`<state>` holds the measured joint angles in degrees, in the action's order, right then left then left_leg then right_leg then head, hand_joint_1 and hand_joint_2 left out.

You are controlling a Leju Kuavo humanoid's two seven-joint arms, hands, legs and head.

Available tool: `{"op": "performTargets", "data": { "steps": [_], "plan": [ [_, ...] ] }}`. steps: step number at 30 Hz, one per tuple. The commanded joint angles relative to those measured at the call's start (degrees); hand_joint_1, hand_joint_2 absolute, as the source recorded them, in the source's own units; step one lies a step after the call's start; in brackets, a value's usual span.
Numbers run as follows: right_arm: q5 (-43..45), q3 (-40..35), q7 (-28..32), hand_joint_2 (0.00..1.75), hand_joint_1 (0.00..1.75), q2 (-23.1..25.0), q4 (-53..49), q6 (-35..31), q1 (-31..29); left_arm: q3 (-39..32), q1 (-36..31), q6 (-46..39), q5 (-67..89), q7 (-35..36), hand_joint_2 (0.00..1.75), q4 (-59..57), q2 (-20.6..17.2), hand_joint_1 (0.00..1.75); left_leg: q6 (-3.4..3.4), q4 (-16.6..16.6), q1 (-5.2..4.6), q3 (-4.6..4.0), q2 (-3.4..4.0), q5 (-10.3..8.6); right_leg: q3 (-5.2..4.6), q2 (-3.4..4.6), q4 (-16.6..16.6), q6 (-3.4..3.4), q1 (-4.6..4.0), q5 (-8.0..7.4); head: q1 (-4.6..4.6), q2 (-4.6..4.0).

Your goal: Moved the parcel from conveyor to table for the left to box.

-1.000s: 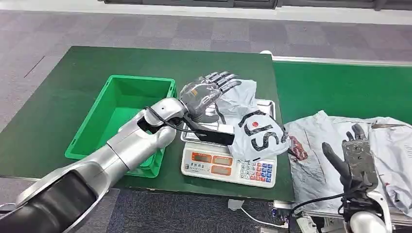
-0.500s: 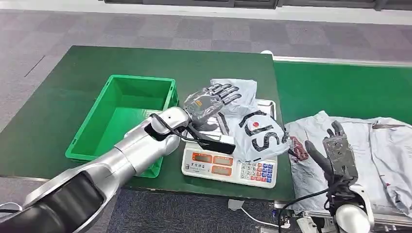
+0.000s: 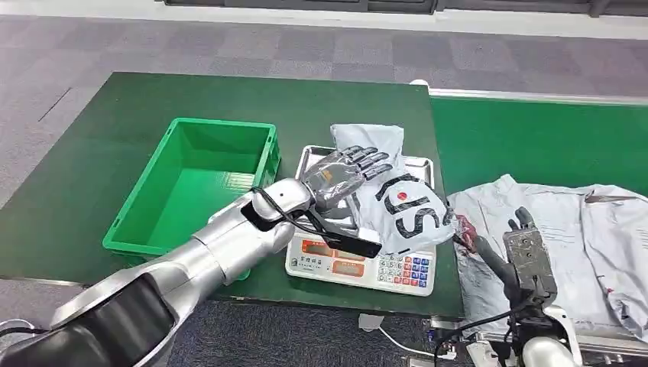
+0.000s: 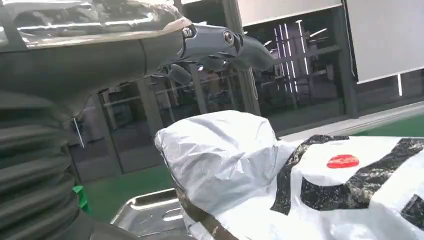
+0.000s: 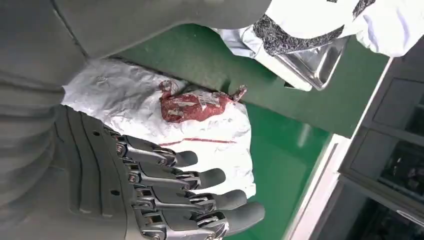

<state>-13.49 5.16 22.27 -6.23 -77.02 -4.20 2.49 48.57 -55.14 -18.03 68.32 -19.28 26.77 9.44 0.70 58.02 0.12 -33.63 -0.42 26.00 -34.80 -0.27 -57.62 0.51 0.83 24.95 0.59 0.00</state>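
Note:
A grey-white parcel (image 3: 403,205) with black lettering lies crumpled on the steel pan of the weighing scale (image 3: 359,265). My left hand (image 3: 345,171) hovers just over the parcel's left part with its fingers spread and nothing in it. The left wrist view shows the fingers (image 4: 220,44) held above the parcel (image 4: 225,160), with a gap between them. My right hand (image 3: 524,256) is held open near the front edge of the conveyor, over a flat grey bag. The right wrist view shows its fingers (image 5: 200,200) straight beside a grey bag with a red label (image 5: 195,104).
An empty green bin (image 3: 191,183) stands on the green table (image 3: 92,153), left of the scale. Several flat grey bags (image 3: 581,229) cover the conveyor (image 3: 535,130) at the right. A cable runs below the table's front edge.
My left hand has slid right and nearer, from the pan's far left corner to over the parcel. My right hand has sunk lower and moved left, toward the scale.

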Motion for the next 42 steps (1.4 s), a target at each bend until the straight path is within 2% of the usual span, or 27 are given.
{"op": "performTargets", "data": {
  "steps": [1, 10, 12, 22, 27, 37, 42],
  "plan": [
    [0.45, -0.97, -0.41, 1.75, 0.0, 1.82, 0.58, -0.44, -0.35, 3.47, -0.71, 0.31, -0.14, -0.39, 1.75, -4.03, 0.26, 0.0, 0.01, -0.08, 0.06, 0.12, 0.15, 0.03, 0.11, 0.13, 0.14, -0.05, -0.07, -0.04, 0.0, 0.0],
    [0.7, -2.56, -0.83, 1.75, 0.0, 2.59, 0.3, 0.08, -0.06, 3.69, 1.63, 1.16, -0.77, -0.9, 1.75, -4.41, -0.35, 0.0, 0.02, -0.1, 0.05, 0.16, 0.18, 0.04, 0.12, 0.17, 0.13, -0.05, -0.06, -0.03, 0.0, 0.0],
    [1.76, -4.53, -1.21, 1.75, 0.0, 2.02, 0.74, 3.22, -0.46, 3.33, 2.15, -0.04, -1.1, -0.45, 1.75, -4.18, -0.01, 0.0, 0.02, -0.07, 0.04, 0.14, 0.19, 0.04, 0.1, 0.18, 0.1, -0.05, -0.05, -0.03, 0.0, 0.0],
    [1.68, -4.85, -1.17, 1.75, 0.0, 2.11, 1.38, 3.12, -0.71, 3.39, 2.11, 0.15, -1.05, -0.26, 1.75, -4.12, 0.21, 0.0, 0.0, -0.08, 0.05, 0.12, 0.19, 0.03, 0.09, 0.17, 0.12, -0.04, -0.06, -0.04, 0.0, 0.0],
    [3.01, -8.19, -0.28, 1.75, 0.0, 2.76, 4.31, 5.46, -3.57, 3.53, 2.16, -0.09, -0.96, -0.06, 1.75, -3.64, 0.24, 0.0, 0.01, -0.07, 0.04, 0.11, 0.24, 0.03, 0.06, 0.22, 0.09, -0.04, -0.04, -0.05, 0.0, 0.0],
    [3.32, -8.71, -0.58, 1.75, 0.0, 3.2, 6.32, 4.87, -5.64, 2.64, 3.36, 1.25, -1.84, 1.24, 1.75, -4.53, 3.49, 0.0, 0.0, -0.04, 0.05, 0.06, 0.1, 0.02, 0.07, 0.08, 0.09, -0.02, -0.05, -0.03, 0.0, 0.0],
    [3.38, -8.71, -0.5, 1.75, 0.0, 3.25, 6.64, 4.81, -5.77, 2.68, 3.5, 1.08, -1.77, 1.29, 1.75, -4.58, 3.46, 0.0, 0.0, -0.1, 0.05, 0.11, 0.14, 0.02, 0.14, 0.12, 0.16, -0.04, -0.06, -0.05, 0.0, 0.0]
  ]
}}
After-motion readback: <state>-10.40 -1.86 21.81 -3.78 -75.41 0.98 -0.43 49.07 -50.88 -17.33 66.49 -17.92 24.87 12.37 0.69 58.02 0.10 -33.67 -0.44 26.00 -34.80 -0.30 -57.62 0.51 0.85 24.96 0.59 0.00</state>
